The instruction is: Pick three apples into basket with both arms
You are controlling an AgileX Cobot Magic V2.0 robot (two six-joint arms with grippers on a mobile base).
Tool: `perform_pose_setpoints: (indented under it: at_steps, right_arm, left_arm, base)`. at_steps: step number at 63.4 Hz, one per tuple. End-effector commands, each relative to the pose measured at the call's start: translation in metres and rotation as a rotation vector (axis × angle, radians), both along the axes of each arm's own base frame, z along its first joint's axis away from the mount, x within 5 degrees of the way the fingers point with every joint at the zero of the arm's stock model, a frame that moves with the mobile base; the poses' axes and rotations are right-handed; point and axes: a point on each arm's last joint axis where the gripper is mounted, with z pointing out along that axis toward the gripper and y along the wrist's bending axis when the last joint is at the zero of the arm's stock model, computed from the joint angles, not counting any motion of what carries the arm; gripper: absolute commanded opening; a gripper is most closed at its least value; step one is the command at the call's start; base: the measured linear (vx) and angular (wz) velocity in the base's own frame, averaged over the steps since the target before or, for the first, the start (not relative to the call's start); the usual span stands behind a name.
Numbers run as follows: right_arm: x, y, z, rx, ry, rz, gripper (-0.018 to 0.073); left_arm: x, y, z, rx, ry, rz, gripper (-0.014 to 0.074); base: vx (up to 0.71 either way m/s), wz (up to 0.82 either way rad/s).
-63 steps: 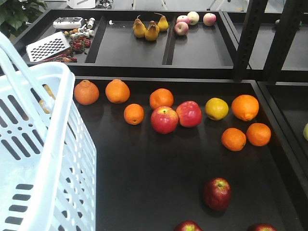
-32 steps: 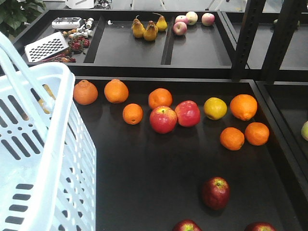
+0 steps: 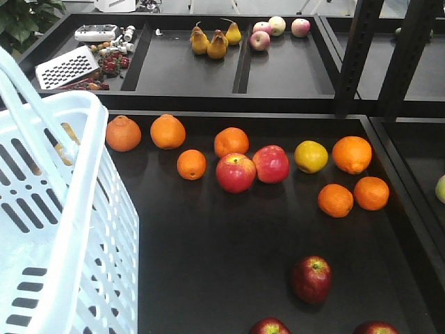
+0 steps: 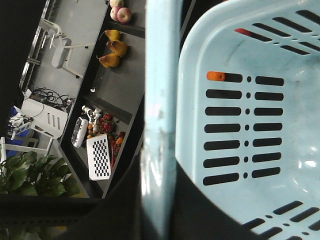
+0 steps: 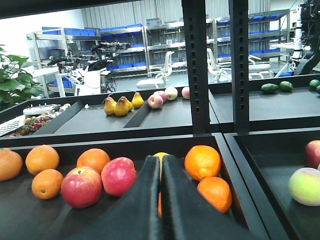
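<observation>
Three dark maroon apples lie near the front of the black tray: one point(image 3: 312, 280) in full view, two point(image 3: 270, 327) point(image 3: 375, 328) cut off by the bottom edge. The pale blue-white basket point(image 3: 78, 203) fills the left side, its handle point(image 3: 21, 90) raised. In the left wrist view my left gripper point(image 4: 160, 205) is shut on the basket handle point(image 4: 161, 100), with black fingers point(image 4: 130, 205) on either side, above the basket's slotted inside point(image 4: 300, 110). My right gripper point(image 5: 161, 159) is shut with nothing in it, pointing at the fruit row. No gripper shows in the front view.
Mid-tray lie two brighter red apples point(image 3: 236, 172) point(image 3: 272, 164), several oranges point(image 3: 167, 131) and a yellow fruit point(image 3: 311, 156). Back trays hold pears point(image 3: 215, 42), pale apples point(image 3: 278, 26) and a grater point(image 3: 67, 67). Black posts point(image 3: 360, 49) stand back right.
The front view has barely changed. No fruit has moved relative to the others.
</observation>
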Motion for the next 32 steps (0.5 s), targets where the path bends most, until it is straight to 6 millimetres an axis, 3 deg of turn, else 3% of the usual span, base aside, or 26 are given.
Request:
perform_pose_setpoints:
  at_steps: [1,32]
  right_arm:
    - [-0.0011,0.0006,0.0027,-0.004,-0.075,0.007,-0.0008]
    - [-0.0011,0.0006,0.0027,-0.004,-0.075,0.007,-0.0008]
  left_arm:
    - [-0.0001,0.0011,0.0142,-0.060,-0.100,-0.006,-0.0007]
    - [-0.0001,0.0011,0.0142,-0.060,-0.100,-0.006,-0.0007]
  base:
    - [0.00,0.00]
    - [0.00,0.00]
